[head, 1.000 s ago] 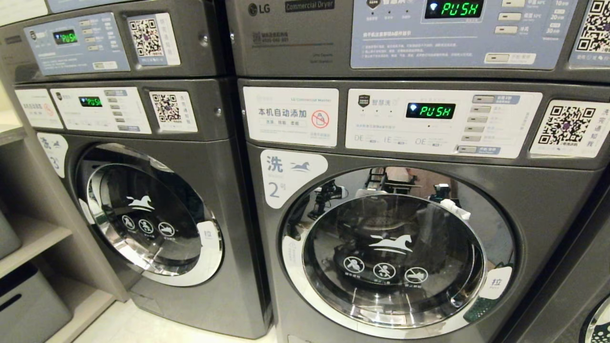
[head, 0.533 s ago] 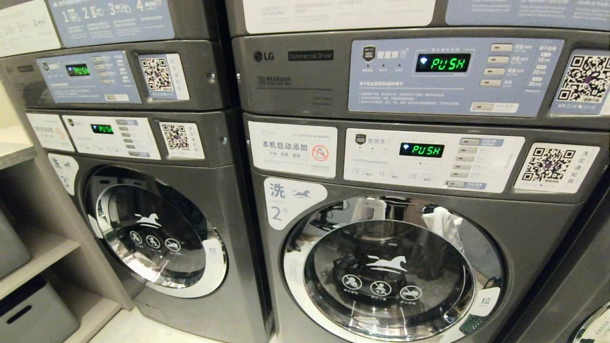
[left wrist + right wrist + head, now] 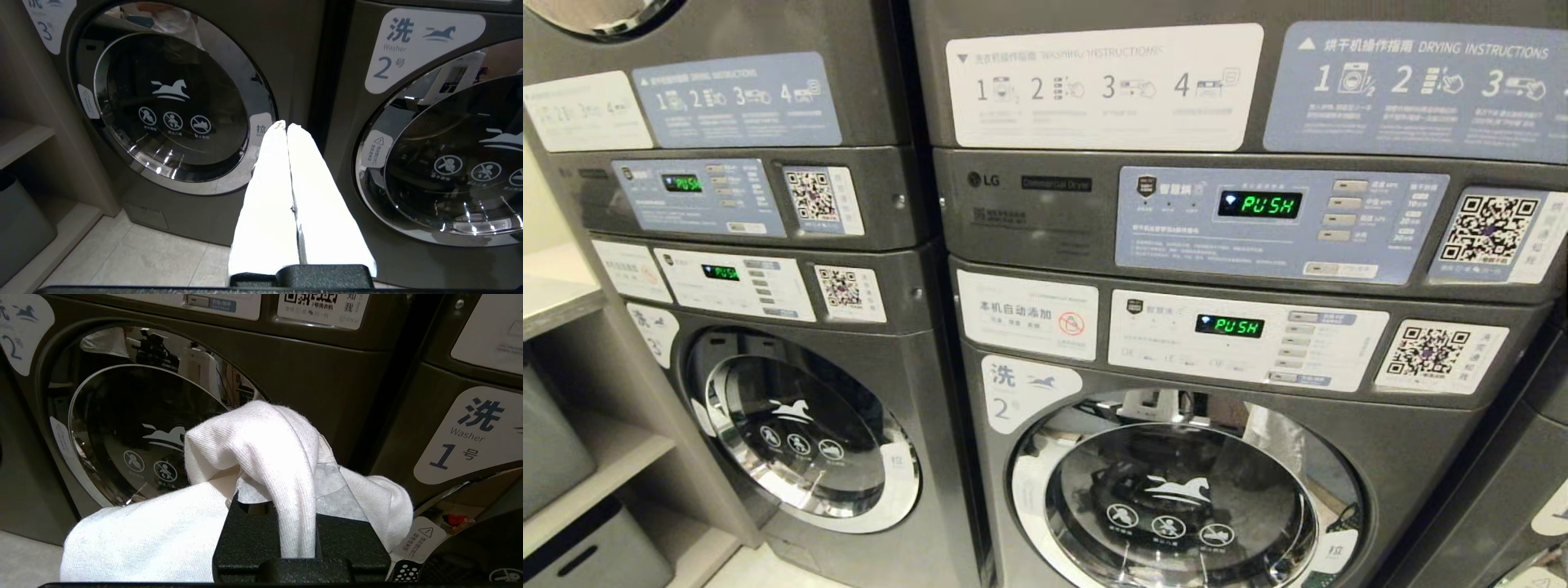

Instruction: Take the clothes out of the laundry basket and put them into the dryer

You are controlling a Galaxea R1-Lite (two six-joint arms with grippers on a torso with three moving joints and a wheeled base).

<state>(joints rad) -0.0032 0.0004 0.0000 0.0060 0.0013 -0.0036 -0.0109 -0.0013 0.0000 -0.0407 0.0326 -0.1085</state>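
two rows of stacked dark grey metal laundry machines fill the room, washer no. 2 (image 3: 1184,498) with its round chrome-rimmed glass door shut, washer no. 3 (image 3: 805,429) just beside it, white qr-code stickers (image 3: 1441,355) on the panels, and grey storage bins (image 3: 596,555) on pale shelves alongside.

Grey stacked laundry machines (image 3: 931,343) fill the wall, their round glass doors (image 3: 805,433) mirroring the room, while at nine o'clock a pale shelf unit (image 3: 600,457) holds grey bins (image 3: 596,555) above a light tiled floor (image 3: 135,261).
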